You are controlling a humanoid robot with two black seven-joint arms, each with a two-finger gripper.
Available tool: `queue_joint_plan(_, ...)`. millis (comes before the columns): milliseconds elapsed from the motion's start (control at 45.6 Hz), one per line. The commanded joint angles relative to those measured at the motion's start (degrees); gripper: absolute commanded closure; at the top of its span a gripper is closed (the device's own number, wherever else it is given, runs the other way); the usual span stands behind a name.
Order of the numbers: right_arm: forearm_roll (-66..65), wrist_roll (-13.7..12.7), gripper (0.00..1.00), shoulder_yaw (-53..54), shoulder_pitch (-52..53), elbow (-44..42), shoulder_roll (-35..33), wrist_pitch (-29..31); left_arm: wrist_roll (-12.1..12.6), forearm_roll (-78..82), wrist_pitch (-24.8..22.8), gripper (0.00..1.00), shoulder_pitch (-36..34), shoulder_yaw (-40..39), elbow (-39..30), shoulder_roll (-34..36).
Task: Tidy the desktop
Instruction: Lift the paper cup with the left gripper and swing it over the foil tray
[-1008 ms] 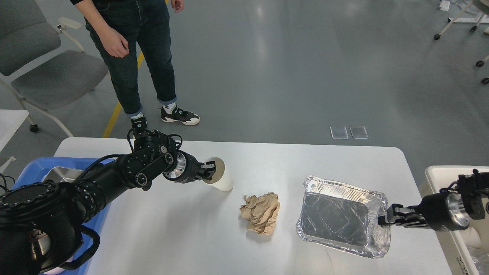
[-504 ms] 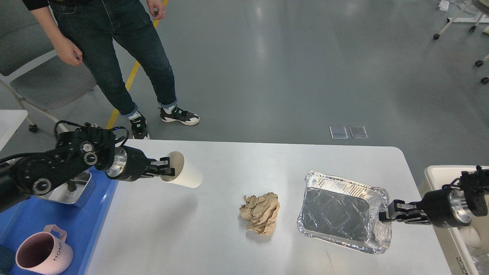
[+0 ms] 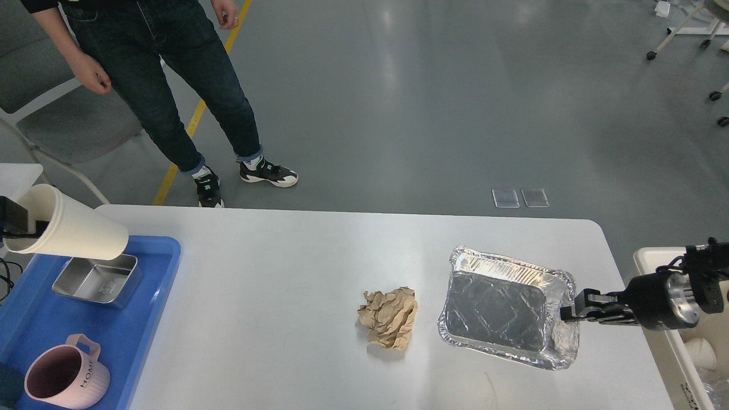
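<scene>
Cup (image 3: 68, 230) carried off the counter (image 3: 319, 256) since a second ago: then tilted over the left part of the counter in the left jaws, now held tilted at the far left edge of view, above the blue tray (image 3: 40, 319). Left gripper (image 3: 20, 228) mostly out of frame; one finger inside the cup mouth, pinching the rim. Foil tray (image 3: 504, 307) lifted slightly and shifted by the right gripper (image 3: 569, 313), jaws clamped on its right rim; far edge higher than half a second ago. Judged: both items in transit, cup toward the tray side, foil tray only slowly. Paper wad (image 3: 390, 316) unmoved, left of the right jaws, well apart from the left ones; untouched.

Materials: cup, smooth cream paper, tapered. Foil tray, thin crinkled aluminium, rectangular, ruffled rim; likely to bend under a one-sided grip. Wad, brown crumpled paper, irregular. Steel box (image 3: 97, 279) and pink mug (image 3: 65, 381) resting in the blue tray. Counter white, smooth, rounded corners.
</scene>
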Motion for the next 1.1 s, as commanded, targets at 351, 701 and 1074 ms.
queue_joint_plan(351,0.0,-0.36,1.0,-0.19,0.92,1.51,2.33,0.52,9.55,-1.18,-0.95,1.0,-9.85,-2.94,5.45,-9.17)
queue_joint_plan(701,0.0,-1.24,1.0,-0.36,2.41,1.51,5.67,0.61,16.95,0.05,-0.95,1.0,-20.58,-1.8,22.76,-38.44)
queue_joint_plan(1074,0.0,-1.15,1.0,-0.89,3.2,0.45,11.29,1.83,16.86,7.87,-0.88,0.99,-28.05,1.18,38.94,-65.78)
